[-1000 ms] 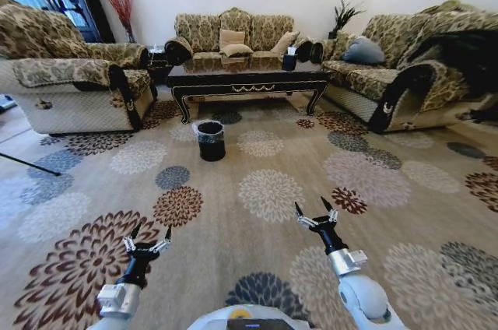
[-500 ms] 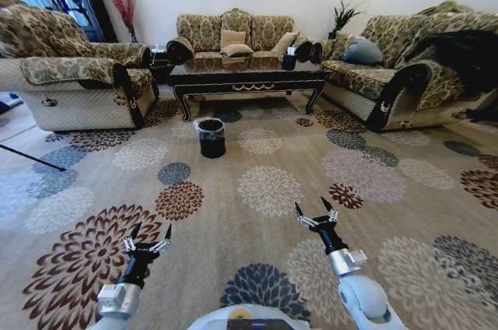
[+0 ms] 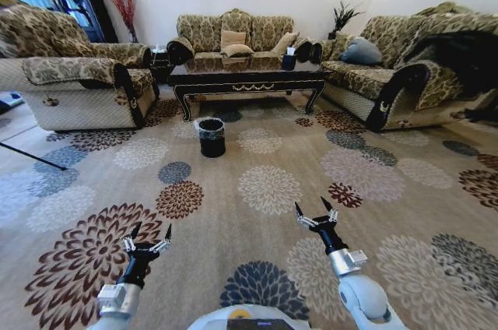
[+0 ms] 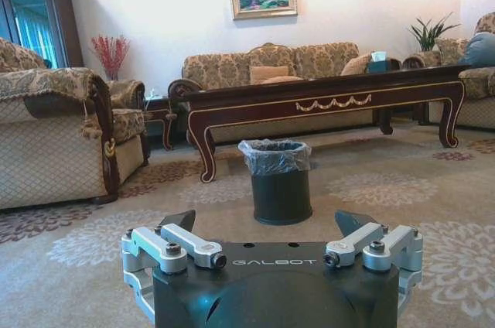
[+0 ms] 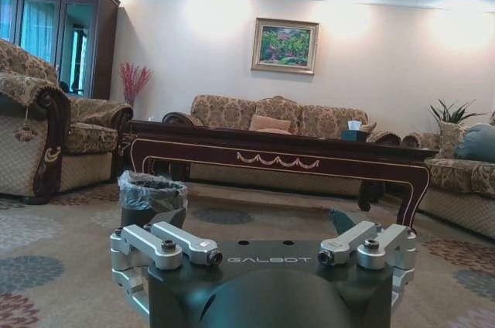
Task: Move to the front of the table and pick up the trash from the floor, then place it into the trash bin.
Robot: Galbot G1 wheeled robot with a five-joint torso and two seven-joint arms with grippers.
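The dark glossy table (image 3: pixel 247 79) stands across the room in front of the back sofa, also seen in the left wrist view (image 4: pixel 325 94) and the right wrist view (image 5: pixel 271 154). The black trash bin (image 3: pixel 211 137) with its grey liner sits on the carpet just before the table's left end, upright (image 4: pixel 280 181) (image 5: pixel 151 196). The trash is out of view. My left gripper (image 3: pixel 148 235) and right gripper (image 3: pixel 314 211) hover high over the carpet, far short of the bin. Both are open and hold nothing.
A patterned armchair (image 3: pixel 70 81) flanks the left, a sofa (image 3: pixel 405 73) the right, another sofa (image 3: pixel 233 34) behind the table. A tissue box (image 3: pixel 289 57) rests on the table. A thin black rod (image 3: pixel 31 156) crosses the floor at left. Wide floral carpet (image 3: pixel 268 190) lies between me and the bin.
The whole head view has shifted slightly, so the camera has moved a little. Both arms keep the same pose and both grippers stay open.
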